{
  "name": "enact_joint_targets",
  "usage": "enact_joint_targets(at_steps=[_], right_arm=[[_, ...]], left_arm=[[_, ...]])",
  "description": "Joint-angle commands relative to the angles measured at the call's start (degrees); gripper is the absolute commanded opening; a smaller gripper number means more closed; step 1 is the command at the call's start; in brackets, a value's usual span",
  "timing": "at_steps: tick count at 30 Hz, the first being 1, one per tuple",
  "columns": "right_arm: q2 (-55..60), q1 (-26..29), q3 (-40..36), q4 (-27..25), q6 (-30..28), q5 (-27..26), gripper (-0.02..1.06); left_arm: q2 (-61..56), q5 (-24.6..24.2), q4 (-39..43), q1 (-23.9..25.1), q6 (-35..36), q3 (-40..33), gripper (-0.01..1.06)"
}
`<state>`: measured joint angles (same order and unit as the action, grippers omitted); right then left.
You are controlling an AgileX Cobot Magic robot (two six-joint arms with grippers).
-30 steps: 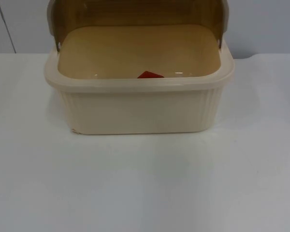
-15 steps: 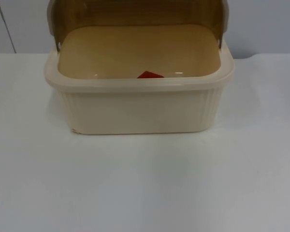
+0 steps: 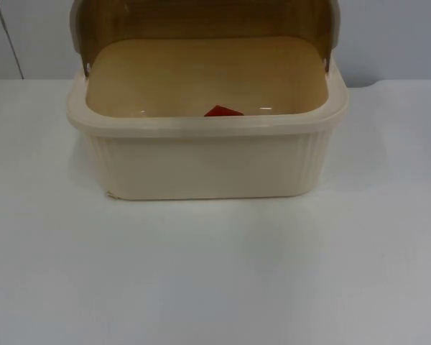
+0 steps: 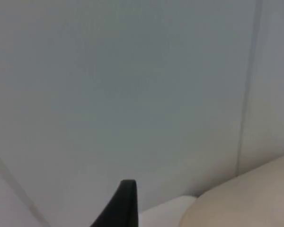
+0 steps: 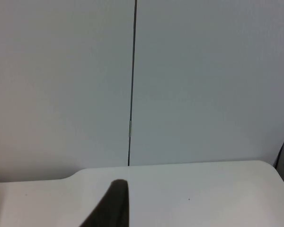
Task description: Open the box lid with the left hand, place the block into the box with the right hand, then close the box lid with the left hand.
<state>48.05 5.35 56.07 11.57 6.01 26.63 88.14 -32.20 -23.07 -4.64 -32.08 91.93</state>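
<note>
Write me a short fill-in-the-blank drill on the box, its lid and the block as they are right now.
1. The brown lid of the cream box stands ____.
2. The red block lies ____ the box.
3. The box stands on a ____ table.
4. Behind the table rises a ____ partition wall.

Missing words: open; inside; white; grey

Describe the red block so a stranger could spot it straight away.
Start at the cream ribbed box standing at the back of the white table, its brown lid raised. Look inside, just behind the middle of the near rim: the red block peeks over it. It is the one red thing among cream and brown.
</note>
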Motion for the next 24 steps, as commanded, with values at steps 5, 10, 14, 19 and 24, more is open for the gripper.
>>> enact_joint_targets(at_steps=[5, 10, 14, 19, 24], right_arm=[[-0.33, 0.13, -0.25, 0.13, 0.16, -0.54, 1.04], [-0.33, 0.13, -0.25, 0.13, 0.16, -0.08, 1.04], [-0.33, 0.13, -0.25, 0.13, 0.16, 0.59, 1.04], [-0.33, 0.13, -0.25, 0.13, 0.16, 0.59, 1.04], [-0.33, 0.13, -0.25, 0.13, 0.16, 0.59, 1.04]], left_arm=[[11.35, -2.47, 8.49, -7.16, -0.5, 13.0, 1.04], [18.28, -2.47, 23.07, -12.99, -0.69, 19.81, 1.04], [22.22, -0.44, 37.66, -18.14, -3.81, 21.01, 1.04], [24.84, -0.66, 36.69, -20.77, -4.89, 21.01, 0.93], [25.79, -1.89, 33.73, -21.02, -4.89, 20.9, 0.46]])
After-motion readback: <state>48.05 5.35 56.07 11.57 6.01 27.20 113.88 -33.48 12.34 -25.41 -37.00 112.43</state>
